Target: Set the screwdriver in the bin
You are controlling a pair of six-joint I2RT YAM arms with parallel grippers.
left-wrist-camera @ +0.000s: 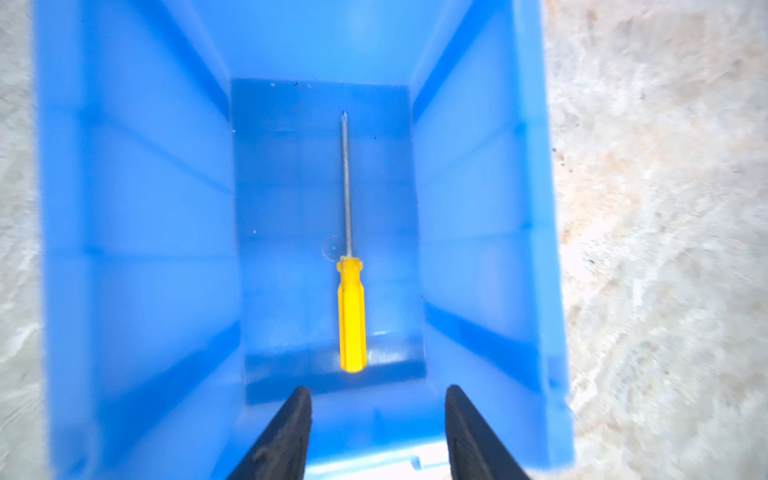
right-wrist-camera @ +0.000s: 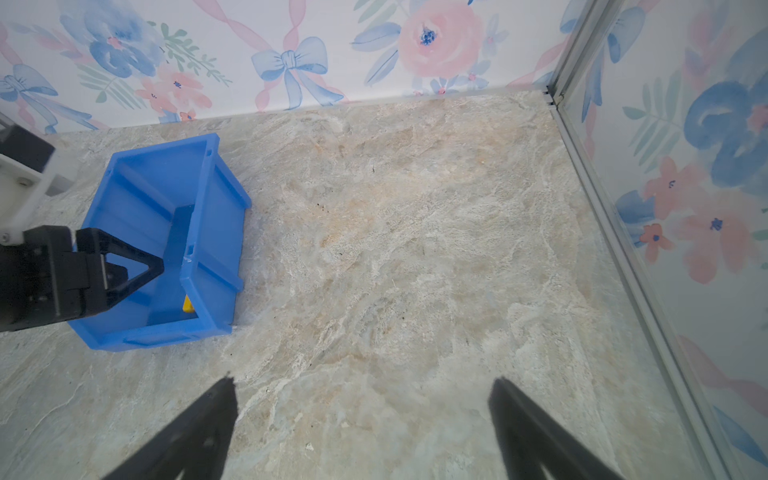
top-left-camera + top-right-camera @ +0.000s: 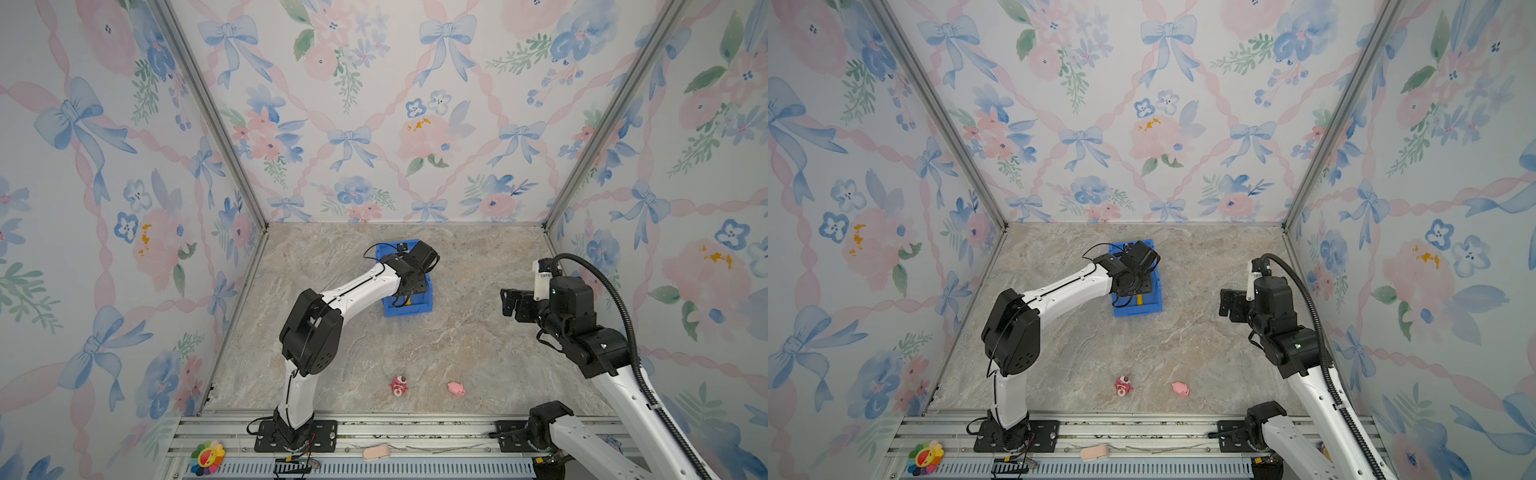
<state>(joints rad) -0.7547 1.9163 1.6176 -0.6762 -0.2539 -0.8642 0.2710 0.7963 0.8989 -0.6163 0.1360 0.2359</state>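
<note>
Left wrist: screwdriver lies in bin; left fingers, right fingers both parted.

One blue bin, one yellow screwdriver, two pink toys (figure, pig), one rainbow flower toy, one pale pink block, two robot arms (left arm, right arm).

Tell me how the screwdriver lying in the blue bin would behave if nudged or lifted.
The screwdriver probably stays stiff: metal shaft, hard plastic handle. Its ridged handle should resist rolling, though the smooth floor of the bin may let it slide. Slim, so likely light.
</note>
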